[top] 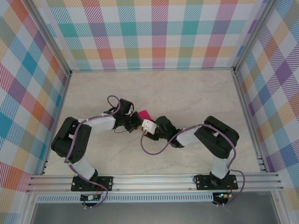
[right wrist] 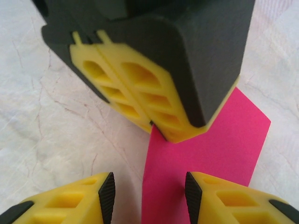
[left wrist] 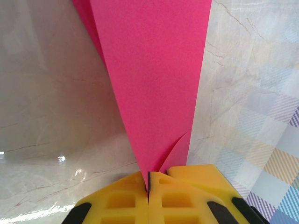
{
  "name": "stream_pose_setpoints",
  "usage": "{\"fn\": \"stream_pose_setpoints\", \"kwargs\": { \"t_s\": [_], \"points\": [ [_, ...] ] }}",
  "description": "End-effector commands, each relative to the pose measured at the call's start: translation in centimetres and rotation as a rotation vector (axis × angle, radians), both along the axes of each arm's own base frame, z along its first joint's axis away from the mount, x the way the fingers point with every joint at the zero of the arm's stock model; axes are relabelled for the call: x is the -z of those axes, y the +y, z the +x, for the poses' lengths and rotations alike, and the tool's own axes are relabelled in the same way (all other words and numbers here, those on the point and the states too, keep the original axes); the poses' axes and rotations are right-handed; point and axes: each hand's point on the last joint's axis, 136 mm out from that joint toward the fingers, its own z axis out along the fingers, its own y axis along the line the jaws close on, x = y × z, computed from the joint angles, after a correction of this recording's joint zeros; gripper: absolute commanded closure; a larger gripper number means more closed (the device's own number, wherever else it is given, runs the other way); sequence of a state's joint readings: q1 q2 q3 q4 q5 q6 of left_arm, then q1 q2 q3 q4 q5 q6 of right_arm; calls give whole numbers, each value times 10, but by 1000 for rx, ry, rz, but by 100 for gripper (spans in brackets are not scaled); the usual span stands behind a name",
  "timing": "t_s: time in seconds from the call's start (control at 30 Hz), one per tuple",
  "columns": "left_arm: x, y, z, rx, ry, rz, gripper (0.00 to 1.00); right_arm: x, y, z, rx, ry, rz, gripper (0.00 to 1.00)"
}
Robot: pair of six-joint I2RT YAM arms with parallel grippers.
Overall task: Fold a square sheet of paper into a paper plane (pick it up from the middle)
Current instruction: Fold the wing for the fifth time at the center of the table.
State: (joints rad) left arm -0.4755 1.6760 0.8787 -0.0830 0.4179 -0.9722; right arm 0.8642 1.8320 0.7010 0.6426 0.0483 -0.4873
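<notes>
The magenta-pink sheet of paper is folded into a narrow shape that tapers to a point. My left gripper is shut on that pointed end, and a small flap shows beside the yellow fingers. In the top view the paper pokes out behind the two grippers at the table's middle. My right gripper faces the left gripper closely and stands open. The paper's left edge runs between its two ribbed pads, touching neither.
The marble-patterned table is walled by checkered panels on three sides. An aluminium rail with both arm bases runs along the near edge. Both arms bend inward, wrists almost touching at the centre.
</notes>
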Motion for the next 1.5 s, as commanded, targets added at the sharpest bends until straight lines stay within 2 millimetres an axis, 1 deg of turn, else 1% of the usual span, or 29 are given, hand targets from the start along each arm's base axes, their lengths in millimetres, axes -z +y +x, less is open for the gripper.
{"fn": "stream_pose_setpoints", "kwargs": {
  "t_s": [0.0, 0.13, 0.23, 0.27, 0.3, 0.4, 0.47, 0.6, 0.73, 0.83, 0.97, 1.1, 1.27, 1.4, 1.47],
  "points": [
    [-13, -4, 0, 26, -26, -4, 96, -7, 8, 10, 15, -45, -2, 54],
    [-14, -4, 0, 30, -26, -3, 96, -7, 8, 17, 49, -48, -10, 57],
    [-14, -4, -1, 31, -24, -4, 96, -6, 9, 19, 50, -50, -13, 62],
    [-14, -4, 0, 30, -26, -2, 96, -5, 10, 18, 46, -50, -14, 65],
    [-14, -4, -1, 32, -26, -1, 96, -1, 8, 16, 44, -35, -30, 70],
    [-17, -2, 1, 26, -33, 4, 94, 1, 7, 13, 34, -10, -36, 79],
    [-19, 1, 3, 20, -36, 6, 91, 1, 9, 9, 26, 18, -32, 84],
    [-30, 10, 13, -5, -63, 7, 78, 2, 11, 2, 26, 95, -12, 90],
    [-43, 29, 23, -41, -97, 25, 68, 2, 15, -6, 37, 212, 18, 93],
    [-52, 46, 27, -74, -118, 44, 63, 0, 21, -13, 41, 305, 57, 94],
    [-57, 66, 26, -113, -137, 57, 59, 1, 25, -14, 79, 444, 91, 93],
    [-56, 80, 18, -140, -146, 68, 57, 0, 29, -13, 127, 607, 150, 91],
    [-54, 86, 8, -148, -149, 68, 55, 0, 34, -15, 133, 726, 178, 87],
    [-51, 82, 0, -136, -157, 27, 56, 7, 35, -15, 140, 744, 168, 86],
    [-48, 79, -3, -133, -157, 5, 56, 7, 35, -15, 134, 736, 173, 86]
  ]
}}
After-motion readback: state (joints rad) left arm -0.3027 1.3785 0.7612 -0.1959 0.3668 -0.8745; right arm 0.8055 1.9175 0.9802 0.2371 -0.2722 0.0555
